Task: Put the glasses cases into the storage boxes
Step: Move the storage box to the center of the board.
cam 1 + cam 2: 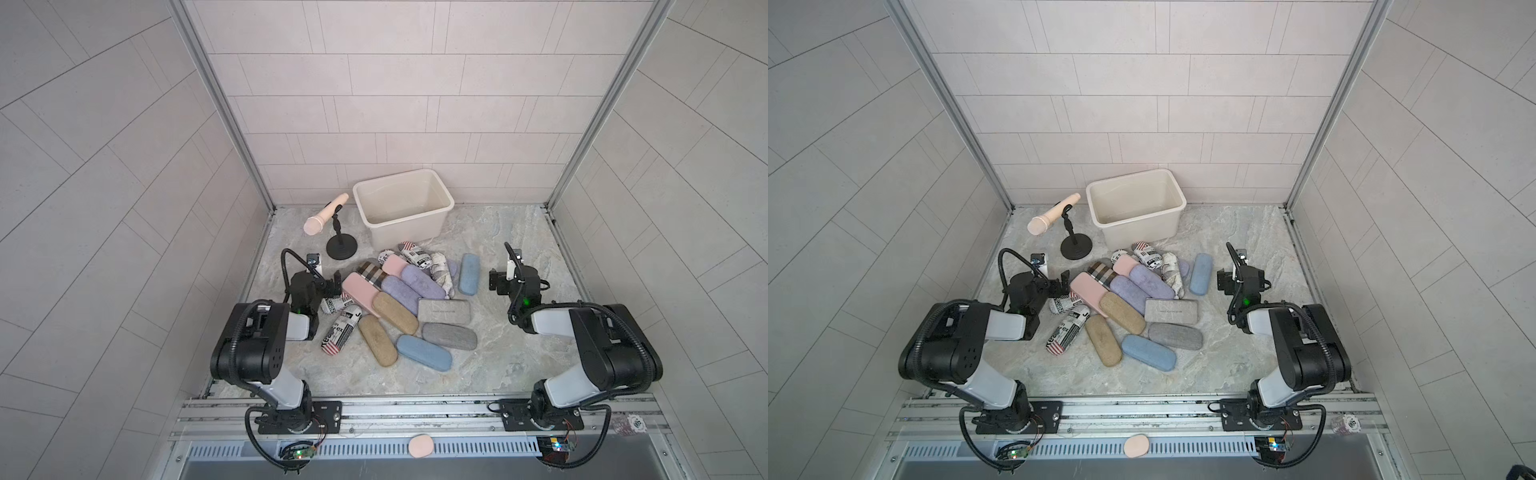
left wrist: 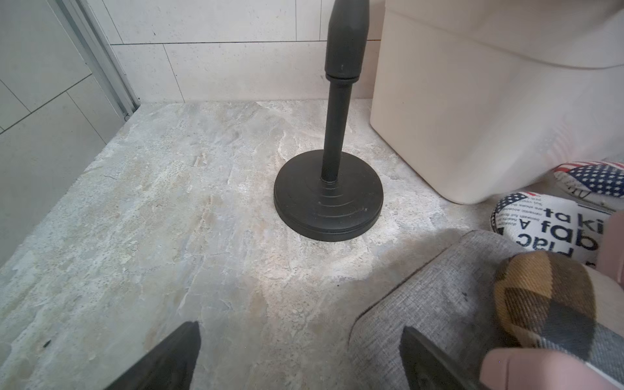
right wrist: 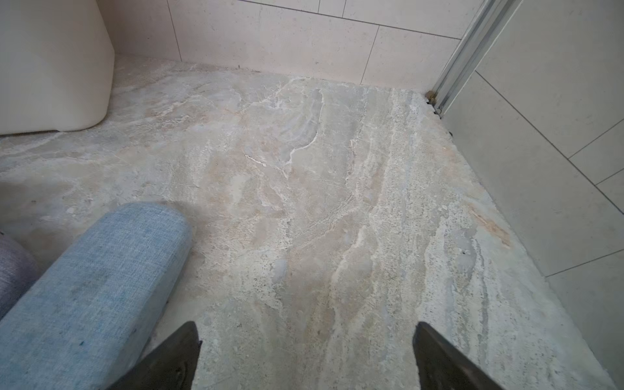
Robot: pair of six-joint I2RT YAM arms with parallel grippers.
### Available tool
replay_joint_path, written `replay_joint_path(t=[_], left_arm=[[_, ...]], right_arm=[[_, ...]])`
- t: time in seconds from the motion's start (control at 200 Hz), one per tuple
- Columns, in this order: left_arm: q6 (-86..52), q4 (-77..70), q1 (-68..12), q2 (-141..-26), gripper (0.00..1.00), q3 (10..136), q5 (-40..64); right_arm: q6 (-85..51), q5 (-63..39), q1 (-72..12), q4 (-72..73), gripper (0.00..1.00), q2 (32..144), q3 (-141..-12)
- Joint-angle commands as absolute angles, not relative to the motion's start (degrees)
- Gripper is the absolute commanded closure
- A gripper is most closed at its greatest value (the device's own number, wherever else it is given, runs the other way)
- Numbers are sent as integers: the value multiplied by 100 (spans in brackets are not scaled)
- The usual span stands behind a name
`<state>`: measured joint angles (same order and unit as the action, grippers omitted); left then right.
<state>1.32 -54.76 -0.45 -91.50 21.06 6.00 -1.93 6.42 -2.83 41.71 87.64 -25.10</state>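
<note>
View from above of a marbled grey stone surface [image 1: 478,353] with two black-and-white robot arms [image 1: 249,345] mounted at its near edge. At the back of the surface stands a cream-white rectangular plastic tub [image 1: 407,232] with rounded corners and a rolled rim. In front of it, around the middle of the surface, lies a loose pile of oblong rounded glasses cases [image 1: 401,293]: pink, lavender, light blue, grey, tan, beige plaid, and newspaper print with flag motifs. Many overlap or touch one another. All those in view lie outside the tub, and the farthest ones are just beside its front wall.

The left hand [image 2: 299,329] is at the left edge of the pile, its fingers spread wide and gripping nothing. In the left wrist view one fingertip shows in front of a grey fabric case [image 2: 422,297], which is partly covered by a beige plaid case [image 2: 540,297]. The right hand [image 3: 305,326] is at the right edge of the pile, also spread wide and holding nothing, with a light blue fabric case [image 3: 101,280] just beside it.

To the left of the tub a pink microphone [image 1: 326,214] rests tilted on a black stand [image 1: 342,249] with a round base. A small pink oval pad [image 1: 420,446] lies on the slotted metal rail [image 1: 374,449] in front of the arms.
</note>
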Motion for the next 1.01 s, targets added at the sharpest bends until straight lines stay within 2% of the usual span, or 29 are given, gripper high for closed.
replay_joint_path(t=[0.0, 1.001], left_arm=[[237, -5630, -103, -9118, 0, 2115, 446], [219, -5587, -94, -9113, 0, 2136, 448]], right_arm=[[-149, 607, -263, 4122, 0, 8648, -2472], [-135, 615, -260, 4127, 0, 8646, -2470]])
